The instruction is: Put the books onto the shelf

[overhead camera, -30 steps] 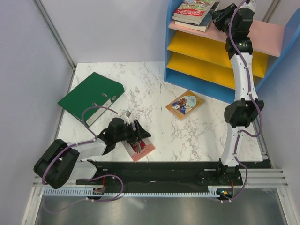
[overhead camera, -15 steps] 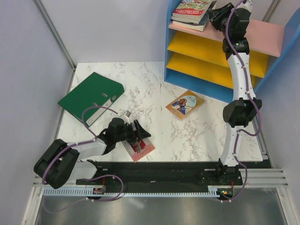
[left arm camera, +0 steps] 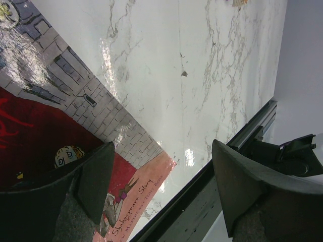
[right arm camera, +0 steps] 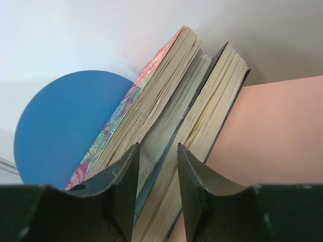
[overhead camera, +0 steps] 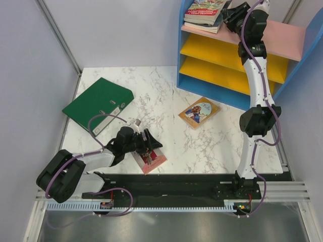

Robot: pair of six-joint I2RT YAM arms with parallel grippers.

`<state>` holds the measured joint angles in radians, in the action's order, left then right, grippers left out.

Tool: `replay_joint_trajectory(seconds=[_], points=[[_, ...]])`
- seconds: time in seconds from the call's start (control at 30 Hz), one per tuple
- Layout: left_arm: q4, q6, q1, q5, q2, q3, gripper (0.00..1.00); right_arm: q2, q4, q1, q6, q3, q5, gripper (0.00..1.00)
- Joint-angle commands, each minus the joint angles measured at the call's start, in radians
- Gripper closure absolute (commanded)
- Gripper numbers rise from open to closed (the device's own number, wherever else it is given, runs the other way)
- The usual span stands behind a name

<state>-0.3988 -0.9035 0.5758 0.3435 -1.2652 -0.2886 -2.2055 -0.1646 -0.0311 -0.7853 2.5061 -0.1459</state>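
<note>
Stacking step: right pincer [overhead camera: 228, 16] straddles a book edge in the stack [overhead camera: 204, 12] atop the shelf [overhead camera: 212, 53], can't tell if it's gripping, and left pincer [overhead camera: 150, 146] hovers spread over the pink-red book [overhead camera: 155, 161] on the worktop, but more work by the right one at the stack looks next.

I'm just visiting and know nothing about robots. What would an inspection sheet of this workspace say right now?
Surface: white marble-pattern table, glossy.
Job's things: stack of paperbacks on the pink top board of the blue-sided shelf; purple-orange paperback and pink-red paperback lie flat on the table.
Clutter: big green lever-arch binder, lying flat.
Pincers: left pincer open above the pink-red paperback; right pincer at the stack's page edges, grip unclear.
Cables: purple cables hang in loose loops.
Surroundings: plain pale walls.
</note>
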Motion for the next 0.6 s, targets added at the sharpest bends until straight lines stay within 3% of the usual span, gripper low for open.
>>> replay_joint_trajectory(seconds=[0.0, 0.17, 0.4, 0.57], points=[[-0.002, 0.025, 0.006, 0.018, -0.011, 0.009, 0.15, -0.050, -0.150, -0.116, -0.057, -0.098, -0.129, 0.54], [-0.003, 0.025, 0.006, 0.018, -0.007, 0.012, 0.16, 0.032, -0.150, -0.107, -0.026, -0.173, -0.069, 0.43], [-0.011, 0.023, 0.006, 0.019, 0.000, 0.019, 0.16, 0.125, -0.154, -0.078, -0.005, -0.279, -0.043, 0.41], [-0.012, 0.018, 0.006, 0.019, 0.010, 0.026, 0.16, 0.196, -0.161, -0.058, 0.018, -0.368, -0.024, 0.33]])
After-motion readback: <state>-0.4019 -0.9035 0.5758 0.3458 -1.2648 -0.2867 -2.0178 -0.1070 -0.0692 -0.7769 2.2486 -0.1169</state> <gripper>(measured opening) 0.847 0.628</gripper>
